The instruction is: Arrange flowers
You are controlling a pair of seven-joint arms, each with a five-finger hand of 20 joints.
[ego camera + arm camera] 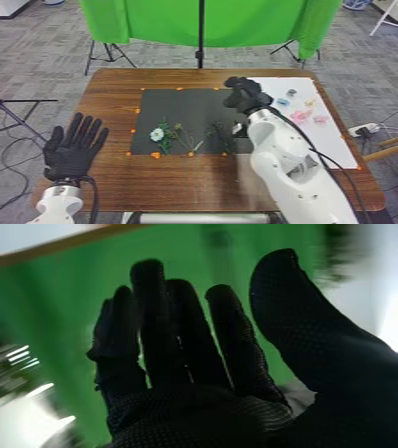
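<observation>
Head view: on a brown wooden table (115, 90), a flat black rectangular mat (182, 110) bears a white round flower (157, 134) with green leaves, and thin green stems (187, 142) beside it. Next to the mat, a white paper sheet (338, 145) bears small pink blossoms (300, 116) and a blue one (282, 102). The black-gloved left hand (73, 150) is open, fingers straight, at the table's left edge. The right hand (244, 94) is over the mat's right side.

Right wrist view: the right hand (195, 419) is open and empty, fingers straight, thumb spread wide.

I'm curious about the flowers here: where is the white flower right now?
In the head view, the white flower lies on the left part of the black sheet, just left of the thin stems.
</observation>
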